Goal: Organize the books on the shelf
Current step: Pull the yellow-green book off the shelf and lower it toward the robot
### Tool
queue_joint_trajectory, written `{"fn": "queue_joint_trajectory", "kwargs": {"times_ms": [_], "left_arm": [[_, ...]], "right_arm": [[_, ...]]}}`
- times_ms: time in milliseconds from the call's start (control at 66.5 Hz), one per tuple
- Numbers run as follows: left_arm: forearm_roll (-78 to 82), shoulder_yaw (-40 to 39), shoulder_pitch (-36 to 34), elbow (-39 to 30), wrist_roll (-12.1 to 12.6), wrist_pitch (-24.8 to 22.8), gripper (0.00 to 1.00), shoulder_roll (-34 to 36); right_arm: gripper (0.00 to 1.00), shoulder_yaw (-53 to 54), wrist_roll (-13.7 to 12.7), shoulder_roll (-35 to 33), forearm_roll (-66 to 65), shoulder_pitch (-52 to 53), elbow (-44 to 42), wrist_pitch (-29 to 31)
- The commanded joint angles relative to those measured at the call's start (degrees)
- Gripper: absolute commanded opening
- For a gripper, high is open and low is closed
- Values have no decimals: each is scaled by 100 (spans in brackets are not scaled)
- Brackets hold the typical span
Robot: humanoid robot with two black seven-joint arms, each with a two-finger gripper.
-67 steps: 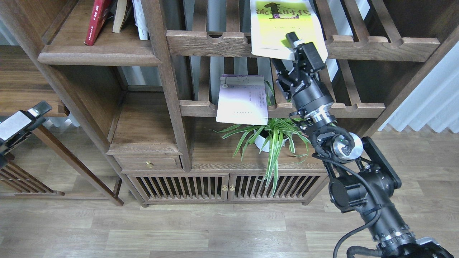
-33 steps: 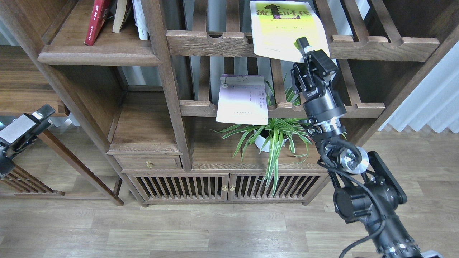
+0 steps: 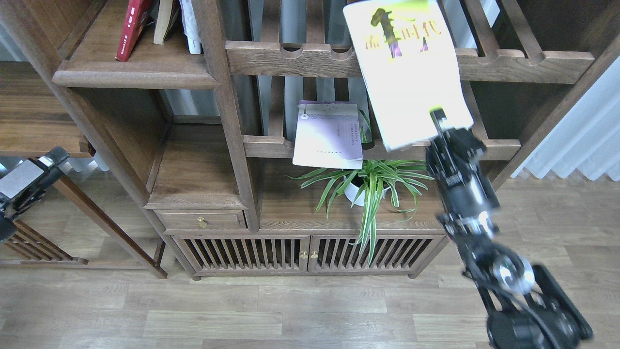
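Observation:
My right gripper (image 3: 440, 122) is shut on the lower edge of the yellow-green book (image 3: 406, 68) with a white border and holds it up, tilted, in front of the slatted racks. The image is motion-blurred there. The pale lilac-white book (image 3: 328, 134) lies on the lower slatted rack (image 3: 271, 145), its front edge hanging over the rail. The dark red book (image 3: 131, 26) stands leaning on the solid dark wood shelf (image 3: 131, 72) at upper left, with two other books beside it. My left gripper (image 3: 29, 177) sits low at the far left edge, away from the books; its fingers cannot be told apart.
A potted spider plant (image 3: 368, 186) stands on the cabinet top below the racks. An upper slatted rack (image 3: 290, 55) with a notched rail crosses behind the held book. A small drawer (image 3: 201, 220) and slatted cabinet doors (image 3: 305, 252) are lower down. Curtains hang at right.
My right gripper has pulled the yellow-green book off the upper slatted rack, down and toward me, and the arm has drawn back to the lower right. The left arm has barely shifted.

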Motion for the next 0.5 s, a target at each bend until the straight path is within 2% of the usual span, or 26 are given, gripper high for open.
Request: {"fn": "queue_joint_trajectory", "kwargs": {"times_ms": [0, 331, 481], "left_arm": [[0, 2, 181, 11, 0, 0, 100, -49], [0, -15, 383, 196, 0, 0, 100, -92], [-53, 204, 857, 424, 0, 0, 100, -671]], "right_arm": [[3, 454, -4, -24, 123, -408, -113, -1], [3, 938, 23, -16, 88, -1112, -483, -1], [4, 456, -109, 63, 71, -1454, -614, -1]]}}
